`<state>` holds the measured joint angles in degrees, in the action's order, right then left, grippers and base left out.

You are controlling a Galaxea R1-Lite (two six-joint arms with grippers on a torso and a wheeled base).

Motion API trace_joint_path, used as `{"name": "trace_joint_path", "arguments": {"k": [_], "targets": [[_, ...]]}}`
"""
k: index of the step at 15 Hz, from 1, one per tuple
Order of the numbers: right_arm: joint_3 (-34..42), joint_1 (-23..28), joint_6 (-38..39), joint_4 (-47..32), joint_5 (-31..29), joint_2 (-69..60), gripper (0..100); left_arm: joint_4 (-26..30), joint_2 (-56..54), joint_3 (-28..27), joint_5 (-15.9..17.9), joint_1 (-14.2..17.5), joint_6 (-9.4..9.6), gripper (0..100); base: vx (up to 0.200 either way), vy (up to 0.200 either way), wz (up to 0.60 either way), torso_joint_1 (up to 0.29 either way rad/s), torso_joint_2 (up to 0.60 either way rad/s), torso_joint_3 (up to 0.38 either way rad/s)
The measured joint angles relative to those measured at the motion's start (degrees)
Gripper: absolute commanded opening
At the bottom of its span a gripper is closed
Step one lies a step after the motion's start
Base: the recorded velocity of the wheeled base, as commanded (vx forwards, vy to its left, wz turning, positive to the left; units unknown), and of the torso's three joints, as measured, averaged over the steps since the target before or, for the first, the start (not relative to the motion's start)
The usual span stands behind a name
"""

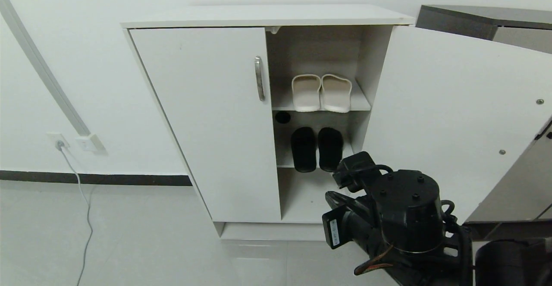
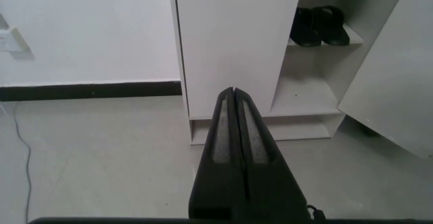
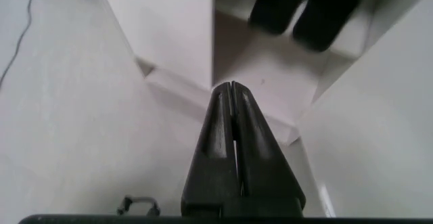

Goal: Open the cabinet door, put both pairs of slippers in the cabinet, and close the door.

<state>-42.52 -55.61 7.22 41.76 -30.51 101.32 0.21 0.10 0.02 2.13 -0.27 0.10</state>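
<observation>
We see a white cabinet (image 1: 267,16) standing against a plain white wall (image 1: 86,40) on a pale tiled floor (image 1: 129,243). Its left door (image 1: 202,122) is closed, with a metal handle (image 1: 258,79) near its inner edge, and its right door (image 1: 453,117) stands swung wide open. Inside the open half, the cream slippers (image 1: 321,92) lie side by side on the upper shelf (image 1: 362,105). The black slippers (image 1: 317,149) lie side by side on the middle shelf (image 1: 282,161) below them. A dark skirting strip (image 1: 95,178) runs along the foot of the wall. Left of the cabinet, a wall socket (image 1: 57,140) feeds a thin cable (image 1: 84,204) that trails down onto the floor, and a grey trunking strip (image 1: 39,61) slants up the wall above it. A grey unit (image 1: 474,20) stands just behind the open door. The left end effector (image 2: 233,92) hangs above the floor in front of the closed door, its fingers pressed together with nothing between them. The right end effector (image 3: 233,87) hangs low before the open compartment, likewise closed and holding nothing.
</observation>
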Motion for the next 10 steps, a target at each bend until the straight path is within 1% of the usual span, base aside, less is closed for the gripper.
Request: {"name": "trace_joint_path", "arguments": {"k": [3,10], "targets": [[0.00,-0.01,-0.68,0.28,-0.09,-0.18,0,-0.07,0.00,-0.05,-0.02,0.05,0.00,0,0.000,0.000,0.00,0.036,-0.52,-0.362],[-0.33,0.24,-0.79,0.28,-0.06,-0.30,0,-0.02,0.00,-0.02,-0.02,0.02,0.00,0,0.000,0.000,0.00,0.122,-0.46,-0.342]]}}
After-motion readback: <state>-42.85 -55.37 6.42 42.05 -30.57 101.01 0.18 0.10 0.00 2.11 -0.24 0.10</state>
